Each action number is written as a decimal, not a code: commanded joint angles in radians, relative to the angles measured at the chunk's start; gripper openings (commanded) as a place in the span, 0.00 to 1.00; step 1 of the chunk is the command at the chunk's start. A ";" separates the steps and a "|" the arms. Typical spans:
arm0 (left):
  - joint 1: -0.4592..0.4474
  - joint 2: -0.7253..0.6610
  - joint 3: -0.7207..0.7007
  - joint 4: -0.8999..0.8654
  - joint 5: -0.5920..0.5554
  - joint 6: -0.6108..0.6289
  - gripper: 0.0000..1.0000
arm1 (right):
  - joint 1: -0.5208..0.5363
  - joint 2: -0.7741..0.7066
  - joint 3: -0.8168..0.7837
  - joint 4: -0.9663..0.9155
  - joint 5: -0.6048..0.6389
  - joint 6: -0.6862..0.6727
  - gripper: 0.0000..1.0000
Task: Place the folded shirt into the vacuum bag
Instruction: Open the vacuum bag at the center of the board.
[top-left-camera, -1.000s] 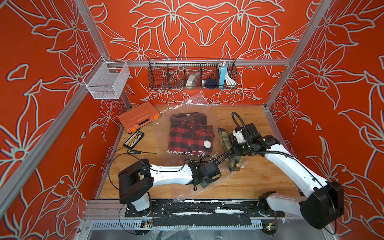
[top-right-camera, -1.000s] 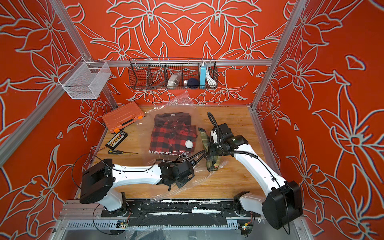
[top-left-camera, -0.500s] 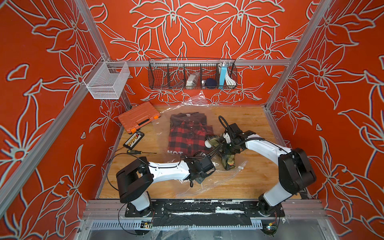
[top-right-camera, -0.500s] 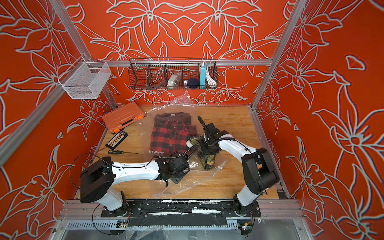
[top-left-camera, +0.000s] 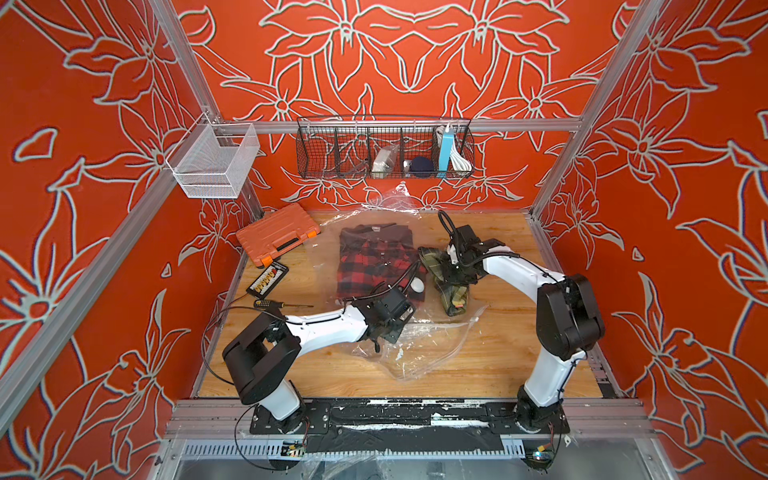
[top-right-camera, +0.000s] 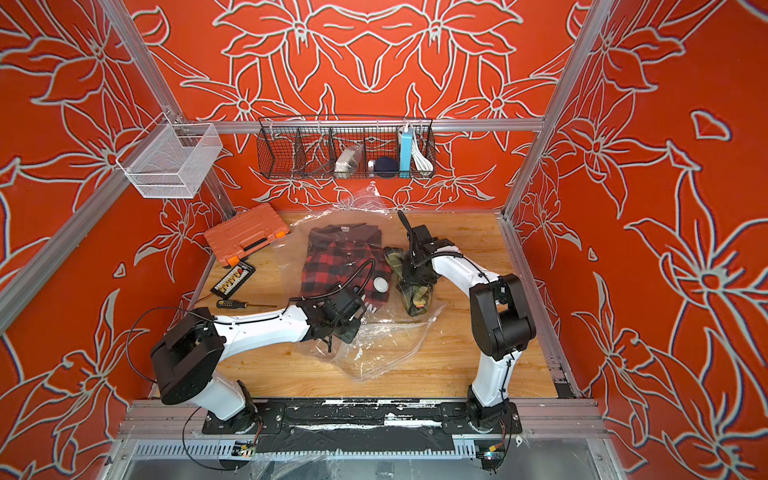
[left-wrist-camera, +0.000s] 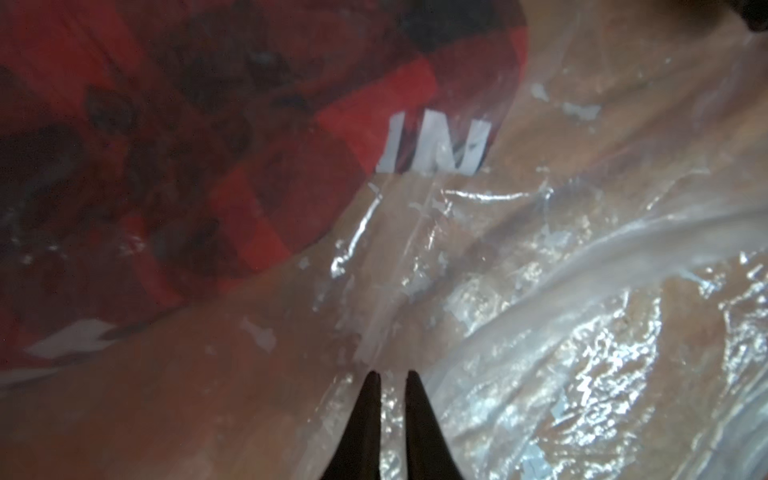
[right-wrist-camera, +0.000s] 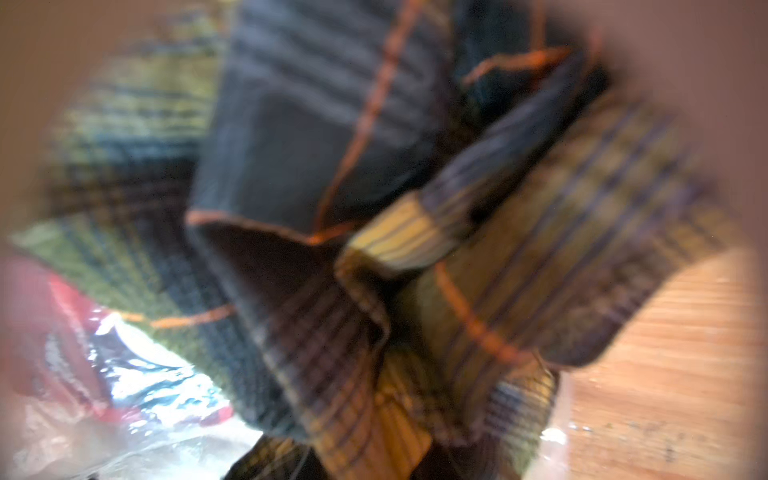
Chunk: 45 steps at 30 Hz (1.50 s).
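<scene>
So the vacuum bag (top-left-camera: 424, 345) lies flat across the middle of the table (top-left-camera: 498, 353), and there's already a red-and-black plaid shirt (top-left-camera: 374, 262) inside it, with the white valve cap (top-left-camera: 417, 285) sitting over that shirt's near corner. The black wire basket (top-left-camera: 384, 124) on the back wall holds a white lump, a dark blue round thing, a light blue box and a white cable, all toward its right end. An orange tool case (top-left-camera: 276, 232) sits closed at the far left of the table. The folded shirt (top-left-camera: 455, 295), the green plaid one, is bunched up on the table just beside the bag on the right arm's side, outside it. Both top views give the full layout, but only the left wrist view shows the left gripper (left-wrist-camera: 390, 378) up close: its tips are nearly together, pinching the bag's film near the white "IN" print (left-wrist-camera: 434, 143). The right wrist view is blurry, mostly green cloth. In the top views the right gripper (top-left-camera: 451, 276) is buried in that shirt, clamped on the gathered fabric.
</scene>
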<state>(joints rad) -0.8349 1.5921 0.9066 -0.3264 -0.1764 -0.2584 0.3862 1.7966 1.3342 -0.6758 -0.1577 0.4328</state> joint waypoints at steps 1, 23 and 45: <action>0.010 0.010 0.039 0.031 0.047 0.017 0.13 | -0.003 -0.097 0.025 -0.056 0.013 -0.039 0.00; 0.328 -0.089 -0.003 -0.062 0.032 -0.238 0.51 | 0.149 -0.254 -0.207 0.099 -0.058 0.096 0.00; 0.407 0.282 0.133 0.296 0.368 -0.307 0.57 | -0.023 -0.038 -0.136 0.170 -0.126 0.059 0.00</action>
<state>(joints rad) -0.4202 1.7996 1.0256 -0.1314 0.0746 -0.5514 0.3912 1.7222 1.1774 -0.5121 -0.2817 0.5030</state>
